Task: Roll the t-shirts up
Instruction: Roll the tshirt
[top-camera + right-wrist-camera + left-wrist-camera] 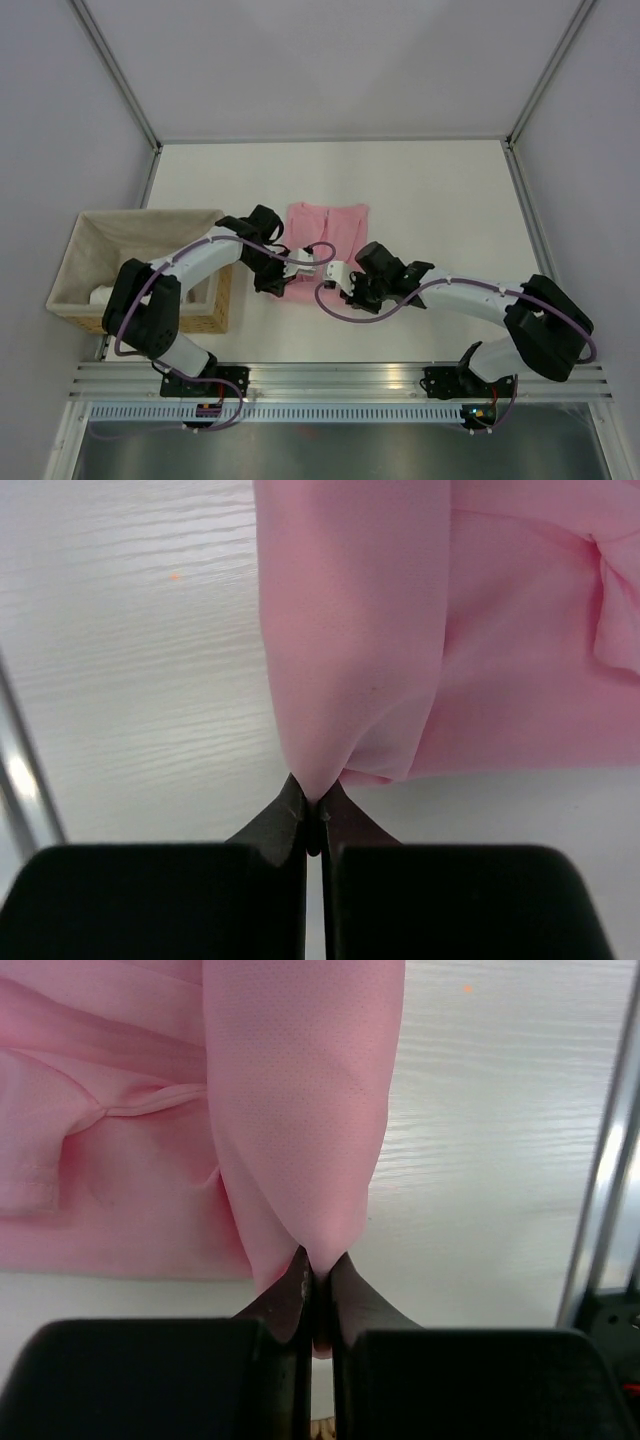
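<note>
White grained table (490, 1120), soft pink t-shirt (300, 1100), nipped in left pincer (318, 1268), right pincer (313, 798)

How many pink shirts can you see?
1. The soft light-pink t-shirt lies on the white table, its near edge pinched by the left claw and right claw. The wicker basket may hide more.

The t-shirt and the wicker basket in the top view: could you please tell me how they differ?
The t-shirt is soft pink fabric spread low; the wicker basket is a tan, upright-walled box with a pale lining. The t-shirt lies mid-table; the wicker basket sits at the left edge. The left gripper and right gripper are each shut on the t-shirt's near edge; neither touches the wicker basket. Both rest on the white table.
</note>
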